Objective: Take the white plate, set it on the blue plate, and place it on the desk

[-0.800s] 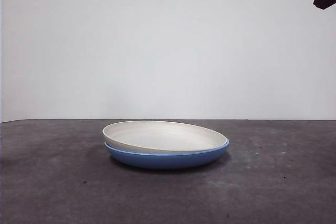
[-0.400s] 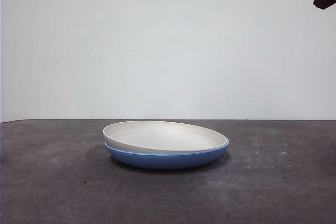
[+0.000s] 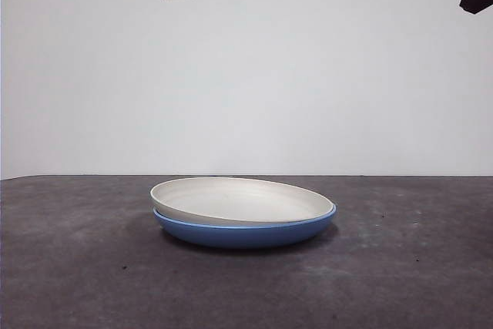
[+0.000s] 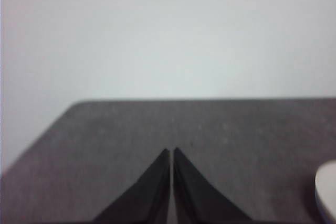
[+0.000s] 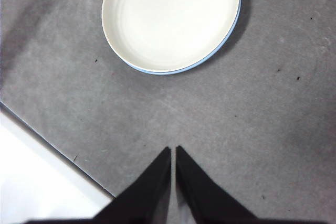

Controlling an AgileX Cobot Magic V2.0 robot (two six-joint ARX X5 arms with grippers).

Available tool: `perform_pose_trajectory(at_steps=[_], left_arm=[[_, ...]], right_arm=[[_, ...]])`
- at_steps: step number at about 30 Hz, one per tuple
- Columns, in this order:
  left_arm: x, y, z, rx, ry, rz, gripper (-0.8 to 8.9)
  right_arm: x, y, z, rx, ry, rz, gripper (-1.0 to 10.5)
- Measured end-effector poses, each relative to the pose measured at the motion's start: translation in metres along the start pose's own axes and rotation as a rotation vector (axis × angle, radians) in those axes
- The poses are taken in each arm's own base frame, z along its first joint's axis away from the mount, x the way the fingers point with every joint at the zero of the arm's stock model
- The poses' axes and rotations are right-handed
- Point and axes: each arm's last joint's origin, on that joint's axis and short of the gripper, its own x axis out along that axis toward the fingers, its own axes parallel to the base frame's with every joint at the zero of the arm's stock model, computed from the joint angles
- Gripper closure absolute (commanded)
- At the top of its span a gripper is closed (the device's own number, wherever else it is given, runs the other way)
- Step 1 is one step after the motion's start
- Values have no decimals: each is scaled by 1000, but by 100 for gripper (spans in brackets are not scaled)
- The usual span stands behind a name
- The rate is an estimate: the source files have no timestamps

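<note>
White plate (image 3: 239, 199) inside blue plate (image 3: 245, 234)

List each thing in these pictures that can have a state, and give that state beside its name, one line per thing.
white plate: upright, empty, nested in the blue plate, slightly tilted.
blue plate: upright on the desk, under the white plate.
left pincer: shut, empty, apart from the plates.
right pincer: shut, empty, above the desk, clear of the plates.
</note>
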Motion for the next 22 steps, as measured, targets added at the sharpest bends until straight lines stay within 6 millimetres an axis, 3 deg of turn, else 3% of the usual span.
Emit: perform_pose_trajectory(at_steps=[14,22], left_arm=[[-3,0,-44,-33,150,2,803],[-3,0,-50,-43,167,3,803]], right_arm=[[0,0,0,0,0,0,937],[0,0,0,0,0,0,937]])
